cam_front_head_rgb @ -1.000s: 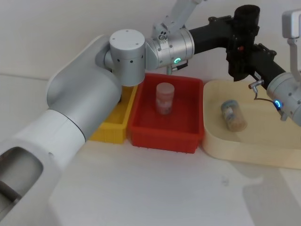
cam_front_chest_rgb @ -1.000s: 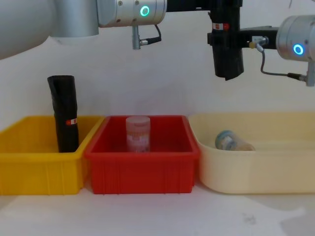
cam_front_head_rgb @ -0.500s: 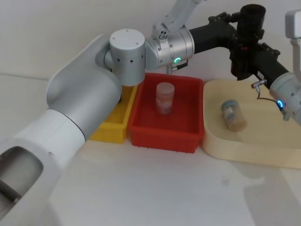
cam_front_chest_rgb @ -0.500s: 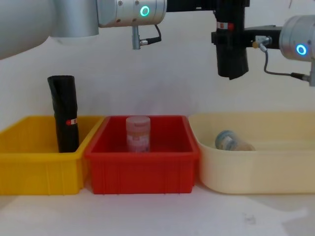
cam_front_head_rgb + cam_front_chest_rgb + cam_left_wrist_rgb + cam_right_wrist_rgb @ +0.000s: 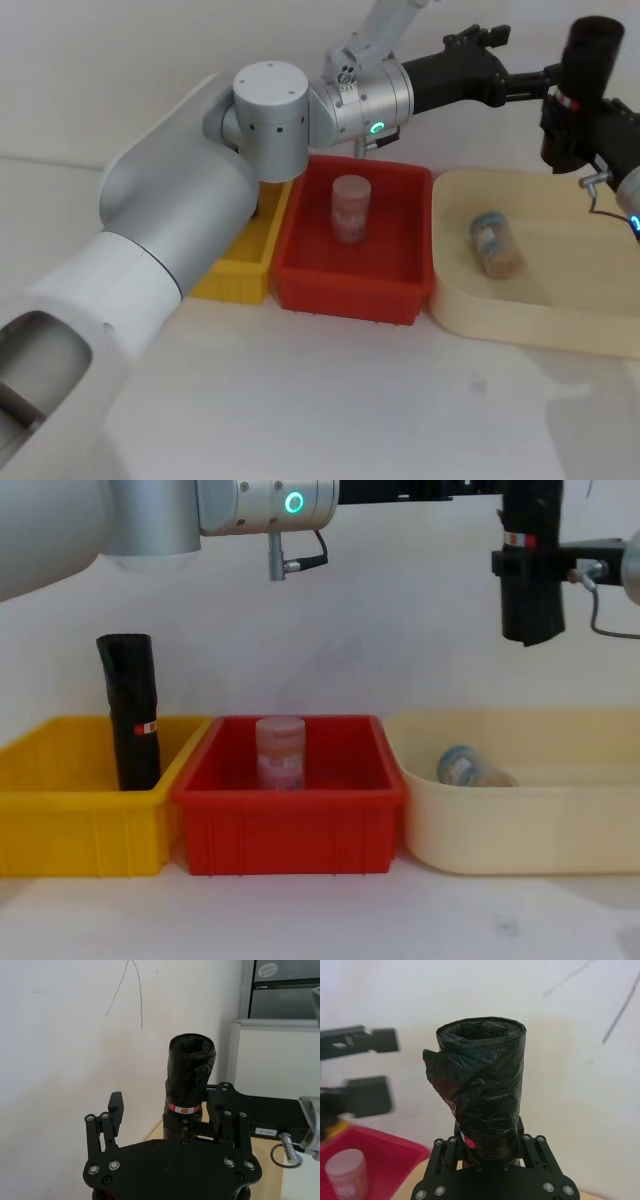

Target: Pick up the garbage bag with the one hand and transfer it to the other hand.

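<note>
The garbage bag [image 5: 592,45], a black roll with a white-and-red band, hangs upright high above the beige tray. My right gripper [image 5: 572,125], on the blue-lit arm, is shut on it around its middle; the right wrist view has the roll [image 5: 482,1090] rising out of that gripper [image 5: 487,1142]. My left gripper [image 5: 520,82], on the green-lit arm, stands open just left of the bag and apart from it. In the left wrist view the bag [image 5: 190,1067] stands beyond the spread left gripper [image 5: 170,1102]. From the chest the bag [image 5: 530,610] hangs at the upper right.
A second black roll [image 5: 132,715] stands in the yellow bin [image 5: 70,825]. The red bin [image 5: 350,285] holds an upright jar [image 5: 350,208]. Another jar [image 5: 495,243] lies in the beige tray [image 5: 540,320]. Bare table stretches in front of the bins.
The left gripper has let go of the bag. The right gripper has carried the bag to the right, away from the left gripper, which stays in place.
</note>
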